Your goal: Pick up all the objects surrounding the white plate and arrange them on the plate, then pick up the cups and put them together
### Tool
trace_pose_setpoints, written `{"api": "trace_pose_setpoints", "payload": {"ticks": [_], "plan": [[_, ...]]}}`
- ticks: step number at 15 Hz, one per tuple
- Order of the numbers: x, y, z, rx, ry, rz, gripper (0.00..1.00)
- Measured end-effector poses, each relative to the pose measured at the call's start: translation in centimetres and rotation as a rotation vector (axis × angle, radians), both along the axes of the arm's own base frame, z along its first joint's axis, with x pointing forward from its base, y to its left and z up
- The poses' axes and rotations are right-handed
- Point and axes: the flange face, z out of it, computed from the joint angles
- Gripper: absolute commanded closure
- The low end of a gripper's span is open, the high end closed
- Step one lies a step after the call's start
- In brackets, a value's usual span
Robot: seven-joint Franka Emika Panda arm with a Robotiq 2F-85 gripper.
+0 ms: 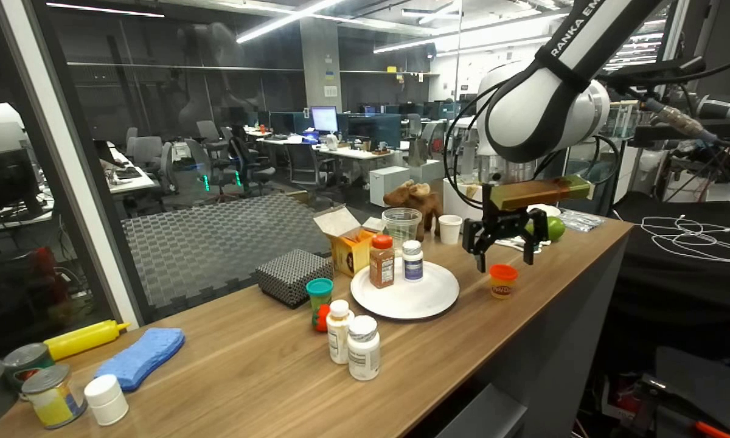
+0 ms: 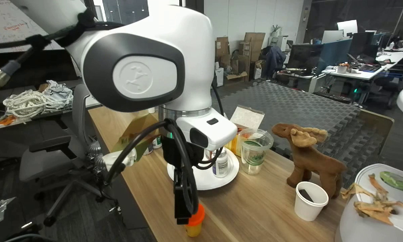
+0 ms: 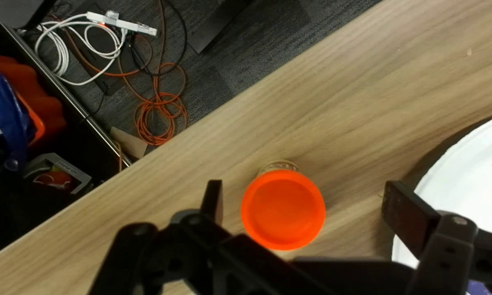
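Observation:
The white plate [image 1: 429, 298] bears a red-capped spice bottle [image 1: 382, 263] and a white-capped bottle [image 1: 412, 261]. My gripper [image 3: 303, 198] is open above an orange-lidded tub [image 3: 283, 209]; its fingers stand apart on either side of the lid, with no contact visible. In an exterior view, two white bottles [image 1: 364, 353] stand in front of the plate, near a teal-lidded tub [image 1: 320, 291] with something red against it. Behind the plate are a clear plastic cup [image 2: 255, 151] and a white paper cup [image 2: 309, 203] with something dark inside.
An open orange carton [image 1: 350, 249] and a grey box [image 1: 295, 277] stand beside the plate. A toy moose [image 2: 310, 158] is behind the cups. Toward the near end lie a blue sponge [image 1: 143, 356], a white jar [image 1: 106, 400] and cans. The table edge runs close to the tub.

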Motion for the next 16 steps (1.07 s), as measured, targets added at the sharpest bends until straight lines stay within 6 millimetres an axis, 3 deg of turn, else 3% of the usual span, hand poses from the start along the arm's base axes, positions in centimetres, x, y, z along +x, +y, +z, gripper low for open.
{"api": "trace_pose_setpoints", "payload": {"ticks": [5, 7, 13, 16], "plan": [[0.0, -0.6, -2.5, -0.002, 0.034, -0.009, 0.00], [0.1, -1.0, -3.4, -0.005, 0.042, -0.015, 0.27], [0.6, -2.1, -3.7, -0.004, 0.021, -0.052, 0.73], [0.7, -2.6, -3.4, -0.004, 0.001, -0.071, 0.74]]}}
